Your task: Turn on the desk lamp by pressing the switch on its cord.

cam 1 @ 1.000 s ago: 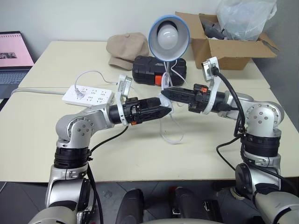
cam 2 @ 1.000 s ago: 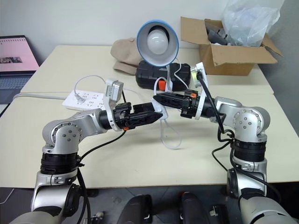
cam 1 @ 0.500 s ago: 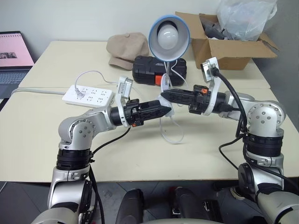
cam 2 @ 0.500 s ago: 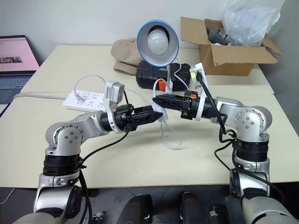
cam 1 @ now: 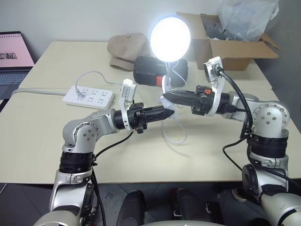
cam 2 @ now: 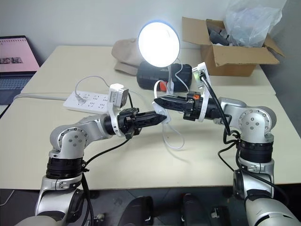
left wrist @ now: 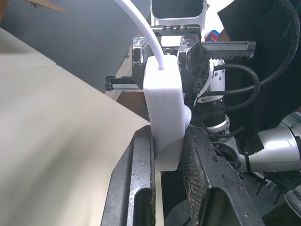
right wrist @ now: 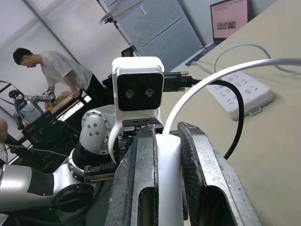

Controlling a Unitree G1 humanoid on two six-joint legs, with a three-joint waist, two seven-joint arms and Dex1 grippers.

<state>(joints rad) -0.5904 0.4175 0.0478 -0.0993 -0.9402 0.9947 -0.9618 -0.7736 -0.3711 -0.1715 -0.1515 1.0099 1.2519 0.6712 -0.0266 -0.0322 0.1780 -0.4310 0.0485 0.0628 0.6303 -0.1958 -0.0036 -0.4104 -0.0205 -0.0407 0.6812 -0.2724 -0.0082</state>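
The desk lamp stands at the middle back of the table, and its round shade glows bright white. Its thin white cord loops down onto the tabletop below the two grippers. The switch, a small white oblong block, hangs in the air between the two arms. My left gripper reaches in from the left and is shut on the switch's sides. My right gripper comes from the right and is shut on the same switch, with the cord curving out from between its fingers.
A white power strip lies at the left. A black case and a tan cap sit behind the lamp. At the back right stands an open cardboard box, and a laptop is at the far left. A person stands in the background.
The lamp has gone from dark to brightly lit. My left gripper's fingers have closed on the switch. The right gripper has kept its hold in place.
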